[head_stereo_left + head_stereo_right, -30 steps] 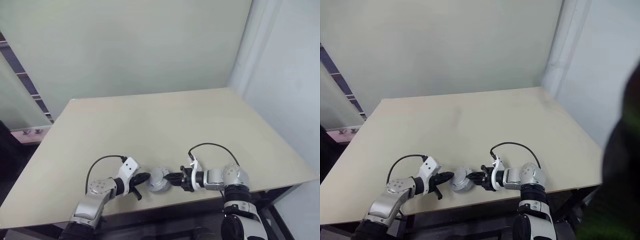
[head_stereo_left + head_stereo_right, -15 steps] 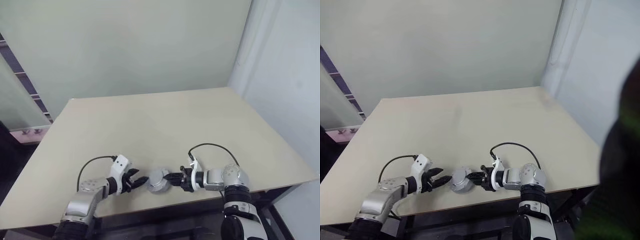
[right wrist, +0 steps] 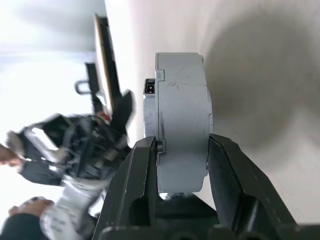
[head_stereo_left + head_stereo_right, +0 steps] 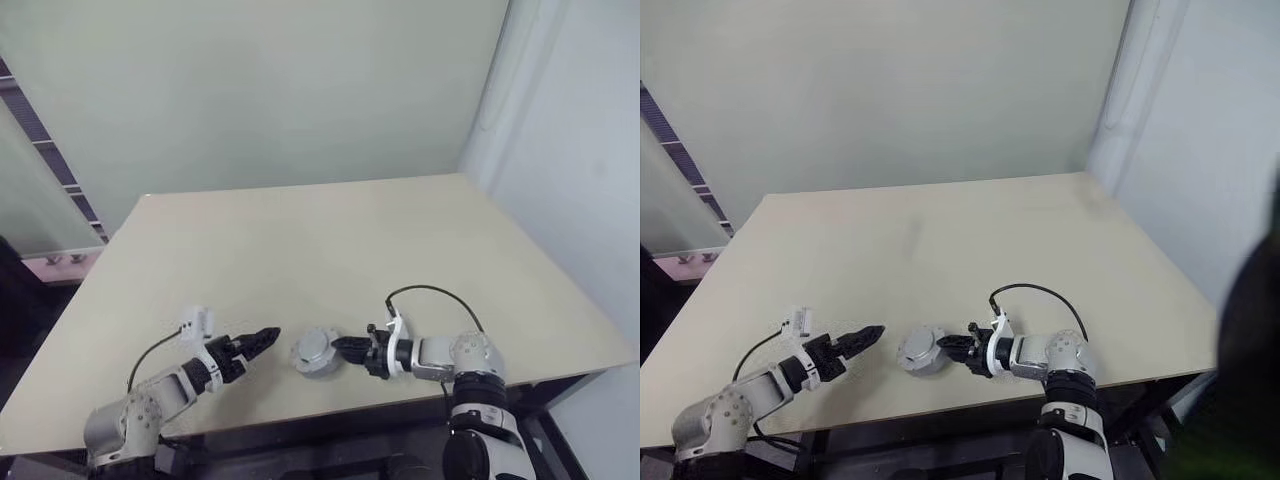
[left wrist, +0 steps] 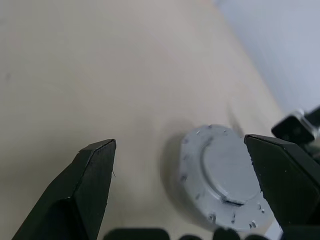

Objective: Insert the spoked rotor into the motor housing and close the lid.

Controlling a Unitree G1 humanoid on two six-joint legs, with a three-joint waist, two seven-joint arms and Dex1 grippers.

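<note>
The broad pale beige worktop (image 4: 330, 250) carries one thing near its front edge: a round grey metal motor housing (image 4: 317, 351) with its lid seated on top. The right gripper (image 4: 340, 348) is clenched on the assembly's rim, probably steadying it. The left gripper (image 4: 262, 337) hangs released, jaws wide, just beside.

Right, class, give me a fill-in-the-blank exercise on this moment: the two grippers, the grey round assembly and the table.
1. The right gripper has its jaws closed on the ______ of the motor housing.
2. The left gripper stands apart from the housing with its jaws ______.
3. The housing sits near the ______ edge of the table, between the two grippers.
4. The housing's outer shell is ______ in colour.

Missing words: rim; open; front; grey
</note>
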